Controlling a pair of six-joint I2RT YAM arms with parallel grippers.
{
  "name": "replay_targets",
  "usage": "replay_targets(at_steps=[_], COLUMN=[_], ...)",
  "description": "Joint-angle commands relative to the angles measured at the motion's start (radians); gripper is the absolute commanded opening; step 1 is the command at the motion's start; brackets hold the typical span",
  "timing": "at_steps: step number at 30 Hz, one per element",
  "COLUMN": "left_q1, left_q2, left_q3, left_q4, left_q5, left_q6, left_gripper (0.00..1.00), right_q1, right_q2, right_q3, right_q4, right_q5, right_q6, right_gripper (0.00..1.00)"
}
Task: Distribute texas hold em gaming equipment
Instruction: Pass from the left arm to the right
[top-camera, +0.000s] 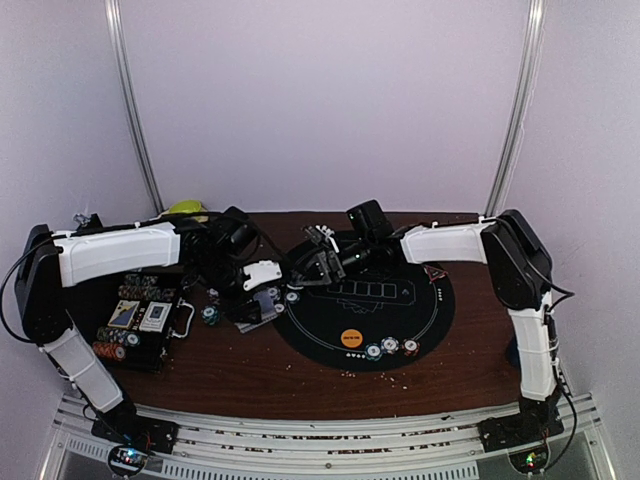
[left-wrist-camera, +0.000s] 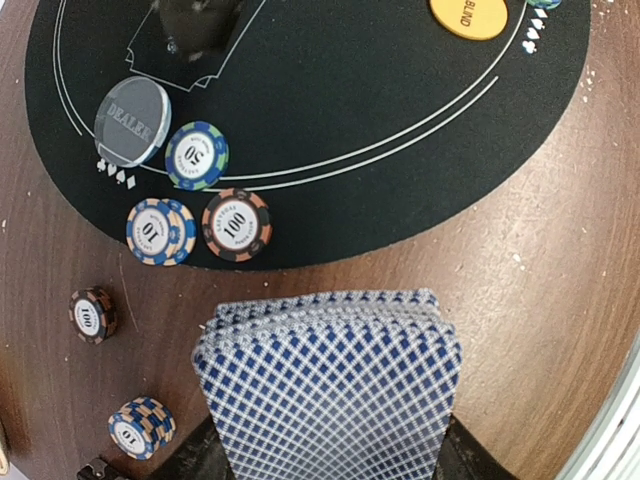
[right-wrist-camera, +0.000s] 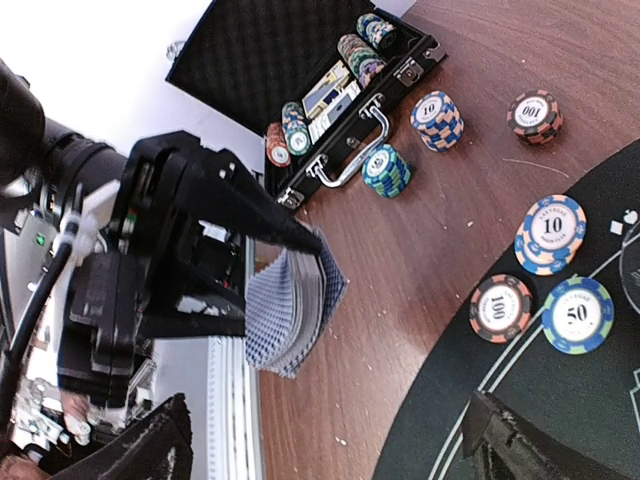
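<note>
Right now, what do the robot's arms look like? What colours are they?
The left arm and the right arm both have smooth white shells between chunky black joints. Black cables run along them. The fingers are black and angular. Each arm stands on a black base with a tiny coloured light.
</note>
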Motion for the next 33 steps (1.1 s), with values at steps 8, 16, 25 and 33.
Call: replay_targets(at_steps=[8, 16, 25, 33], left_q1=[-0.017, -0.025, -0.026, -0.028], left_q2=[-0.030, -0.047, -0.062, -0.060], left_q3=[0.050, 0.055, 0.040, 0.038], left_q4=[0.009, 0.007, 0.016, 0.014], left_q5=[0.039, 0.041, 0.043, 0.040], left_q6=[0.004, -0.005, -0.006, -0.007], left_gripper=[0.28, 0.28, 0.28, 0.28], right_q1=[0.050, 0.085, 0.122, 0.120], right_q2=[0.070, 0.171, 0.220, 0.210], right_q3=[-0.047, -0.068, -0.125, -0.131], right_q4=[0.361, 0.885, 1.301, 1.114], right_q5=[-0.049, -0.108, -0.097, -0.067], right_q6=[0.355, 0.792, 1.075, 0.935], right_gripper=[0.95, 0.89, 1.00, 0.90])
